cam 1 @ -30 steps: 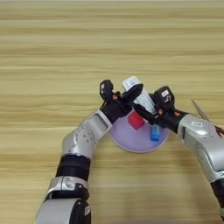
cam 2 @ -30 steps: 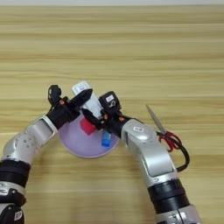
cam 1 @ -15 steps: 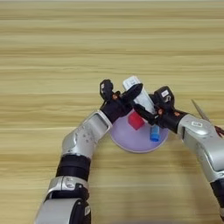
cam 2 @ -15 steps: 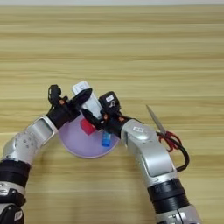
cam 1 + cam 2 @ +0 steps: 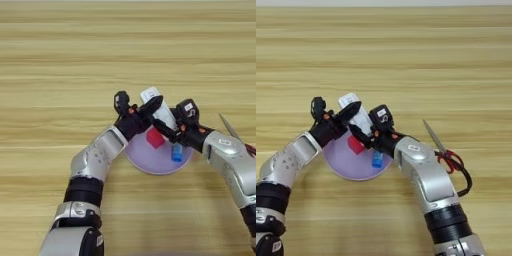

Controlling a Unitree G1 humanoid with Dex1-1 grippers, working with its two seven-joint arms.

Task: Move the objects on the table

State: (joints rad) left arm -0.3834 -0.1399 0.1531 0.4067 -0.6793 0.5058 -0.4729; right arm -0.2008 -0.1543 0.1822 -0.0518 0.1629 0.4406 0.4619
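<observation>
Over the far rim of the lilac plate point(image 5: 150, 164) both grippers meet, and the white oblong device point(image 5: 159, 111) sits right between them. The left gripper point(image 5: 141, 111) has one black finger lying across the device's upper side and the other spread out behind it, so its jaws stand apart around the white body, though whether they truly pinch it I cannot tell. The right gripper point(image 5: 362, 134) comes in from the other side, its fingers reaching under the device's near end; open or closed, the views do not settle that either. It reads like a hand-over or a joint placing, but that is a judgement only.

Just below the jaws, on the plate, lies the red cube point(image 5: 155, 138), almost under the right gripper's lower finger. Beside it, nearer the right gripper's wrist, the blue glue stick point(image 5: 177, 153) rests on the plate as well. So two of the objects look settled there, if the plate is the goal.

Well off to the outer side of the right arm, apart from both jaws, the red-handled scissors point(image 5: 445, 151) lie flat on the table point(image 5: 60, 65), blades pointing away, untouched. By my reading the device is the step in hand, and the scissors are what is left.
</observation>
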